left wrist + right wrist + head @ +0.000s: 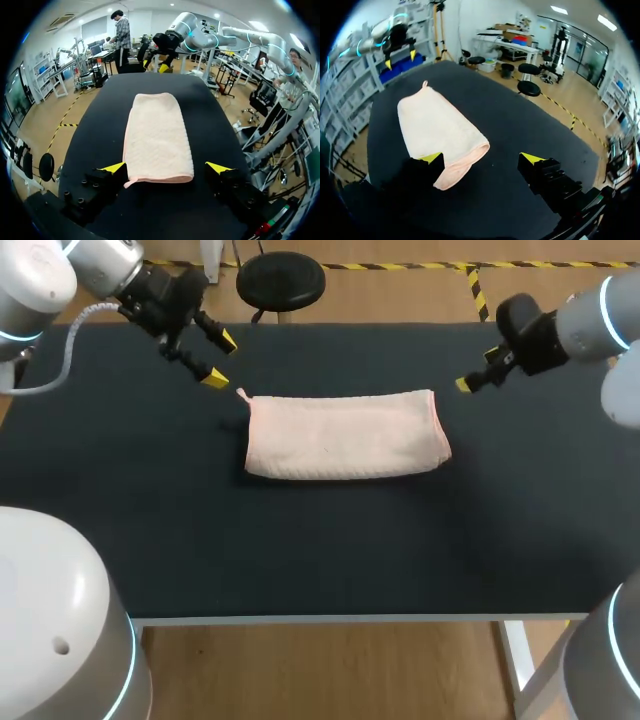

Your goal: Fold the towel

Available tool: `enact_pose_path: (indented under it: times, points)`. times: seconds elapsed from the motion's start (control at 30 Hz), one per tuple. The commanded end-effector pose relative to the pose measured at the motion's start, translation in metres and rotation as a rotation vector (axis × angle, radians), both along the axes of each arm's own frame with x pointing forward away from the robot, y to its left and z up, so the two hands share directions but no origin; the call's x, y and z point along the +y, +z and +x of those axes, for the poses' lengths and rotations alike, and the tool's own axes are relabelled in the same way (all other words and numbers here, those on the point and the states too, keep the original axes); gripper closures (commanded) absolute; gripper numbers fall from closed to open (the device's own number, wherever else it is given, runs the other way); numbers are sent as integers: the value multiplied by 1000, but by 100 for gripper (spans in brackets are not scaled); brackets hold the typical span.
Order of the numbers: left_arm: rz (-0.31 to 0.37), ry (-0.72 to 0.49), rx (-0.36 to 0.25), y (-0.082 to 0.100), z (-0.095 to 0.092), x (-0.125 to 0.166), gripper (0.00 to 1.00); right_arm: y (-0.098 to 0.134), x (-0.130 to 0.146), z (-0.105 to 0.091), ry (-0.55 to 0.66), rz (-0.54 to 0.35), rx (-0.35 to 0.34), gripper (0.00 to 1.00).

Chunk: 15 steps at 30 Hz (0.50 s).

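A pale pink towel (345,435) lies folded into a long flat band in the middle of the black table (300,550), with a small loop at its far left corner. My left gripper (220,360) hovers open just beyond that left end, holding nothing. In the left wrist view the towel (157,137) runs away from the open left gripper (166,170), its near end between the yellow tips. My right gripper (470,378) hangs open off the towel's far right corner. In the right wrist view the towel (437,130) lies ahead of one finger of the open right gripper (481,159).
Bare black table surface surrounds the towel on all sides. The table's front edge (330,618) runs along the near side. My arms' white bases (60,630) stand at the near corners.
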State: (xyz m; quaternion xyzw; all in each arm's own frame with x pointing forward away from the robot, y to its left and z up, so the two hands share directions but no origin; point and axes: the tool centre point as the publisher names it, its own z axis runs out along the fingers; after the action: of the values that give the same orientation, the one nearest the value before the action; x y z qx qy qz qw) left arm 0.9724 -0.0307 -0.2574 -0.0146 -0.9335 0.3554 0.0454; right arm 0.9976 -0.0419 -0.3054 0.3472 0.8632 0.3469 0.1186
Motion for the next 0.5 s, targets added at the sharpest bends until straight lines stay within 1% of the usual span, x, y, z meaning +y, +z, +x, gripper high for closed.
enact_pose_path:
  times: [0.03,0.13,0.17,0.23,0.3,0.4,0.5]
  points:
    - [-2,0,-2,-1,0,0,0,-5,-2,-4,-277,321,55,0]
    - [-2,0,-2,-1,0,0,0,-5,-2,-4,-277,321,55,0]
    - [-2,0,-2,-1,0,0,0,-7,-1,-7,-296,384,117,0]
    - [-2,0,-2,-1,0,0,0,-10,5,-15,-335,500,179,0]
    - [-2,0,-2,-1,0,0,0,-17,11,-20,-361,566,256,0]
    - [-2,0,-2,-1,0,0,0,-26,21,-28,-367,591,341,0]
    - [-2,0,-2,-1,0,0,0,-33,26,-32,-343,583,374,0]
